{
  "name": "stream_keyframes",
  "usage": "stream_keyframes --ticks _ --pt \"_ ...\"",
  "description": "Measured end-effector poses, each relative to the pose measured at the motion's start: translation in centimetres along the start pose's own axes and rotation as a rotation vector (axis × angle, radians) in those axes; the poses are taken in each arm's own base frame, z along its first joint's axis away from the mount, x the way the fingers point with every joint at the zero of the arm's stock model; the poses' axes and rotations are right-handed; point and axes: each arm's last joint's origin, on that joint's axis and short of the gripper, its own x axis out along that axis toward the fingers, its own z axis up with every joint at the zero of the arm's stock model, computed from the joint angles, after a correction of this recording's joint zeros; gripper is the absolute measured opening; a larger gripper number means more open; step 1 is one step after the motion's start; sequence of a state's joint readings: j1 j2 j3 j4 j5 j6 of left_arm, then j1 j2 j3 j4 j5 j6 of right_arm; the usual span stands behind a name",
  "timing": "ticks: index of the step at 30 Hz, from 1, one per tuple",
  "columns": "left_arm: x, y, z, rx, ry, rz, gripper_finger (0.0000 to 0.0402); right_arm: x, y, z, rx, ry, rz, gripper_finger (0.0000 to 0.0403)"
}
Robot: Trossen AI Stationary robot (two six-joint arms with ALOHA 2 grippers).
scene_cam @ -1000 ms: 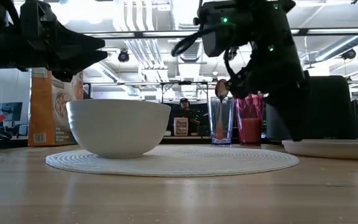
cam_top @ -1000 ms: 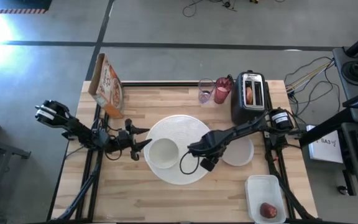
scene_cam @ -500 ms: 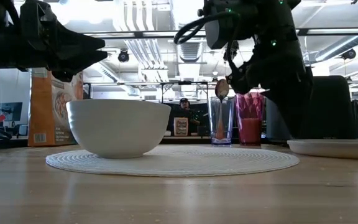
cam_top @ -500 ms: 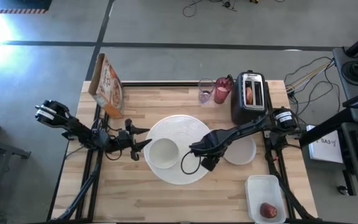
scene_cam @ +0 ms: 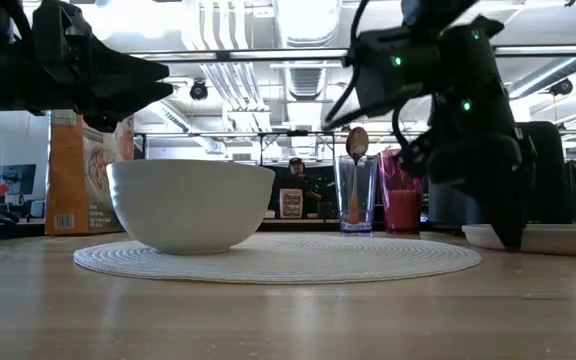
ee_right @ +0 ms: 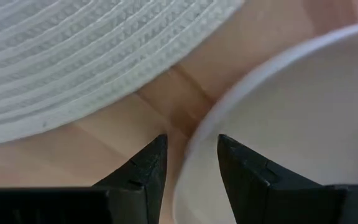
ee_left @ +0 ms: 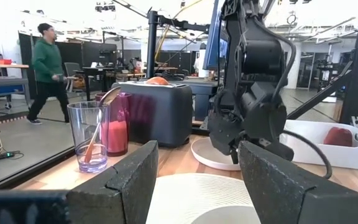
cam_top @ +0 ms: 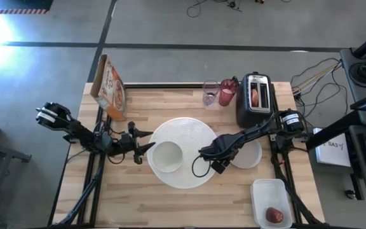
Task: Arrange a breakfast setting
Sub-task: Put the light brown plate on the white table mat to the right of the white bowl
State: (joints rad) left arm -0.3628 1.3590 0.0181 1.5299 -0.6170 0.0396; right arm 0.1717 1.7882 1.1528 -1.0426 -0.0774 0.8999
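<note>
A small white bowl stands on the large round white placemat, which is ribbed and woven. To its right lies the small white plate. My right gripper points down, open, with one finger over the wood and the other over the small plate's rim. Left of the bowl my left gripper waits open and level. At the far edge the orange-handled spoon stands in a clear glass beside the pink tumbler. The bagel half sits in the toaster. My right gripper comes from above, its fingers standing on either side of the small white plate's left near rim. I cannot tell whether they touch it. The plate lies flat on the table.
A black toaster stands at the far right and a cereal box at the far left. The red apple lies in a white tub at the near right corner. A person walks in the room beyond the table.
My right gripper has moved toward the table's right edge and down, from over the large placemat to the small white plate's rim, rolling a little. Its finger gap looks unchanged.
</note>
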Motion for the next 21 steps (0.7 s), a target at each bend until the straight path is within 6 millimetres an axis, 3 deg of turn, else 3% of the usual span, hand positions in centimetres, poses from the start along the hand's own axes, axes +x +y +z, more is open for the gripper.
stream_keyframes --ticks 7,17,21 --pt "0.00 0.00 0.00 -0.007 0.000 0.001 0.0208 0.83 -0.15 -0.05 -0.022 -0.012 0.023 0.0125" --pt "0.02 -0.01 0.03 -0.015 -0.002 0.001 0.0208 0.75 -0.21 -0.20 -0.062 0.020 0.019 0.0019" --pt "0.02 -0.01 0.03 -0.024 -0.002 0.001 0.0208 0.25 -0.11 -0.26 -0.071 0.050 0.023 0.0011"
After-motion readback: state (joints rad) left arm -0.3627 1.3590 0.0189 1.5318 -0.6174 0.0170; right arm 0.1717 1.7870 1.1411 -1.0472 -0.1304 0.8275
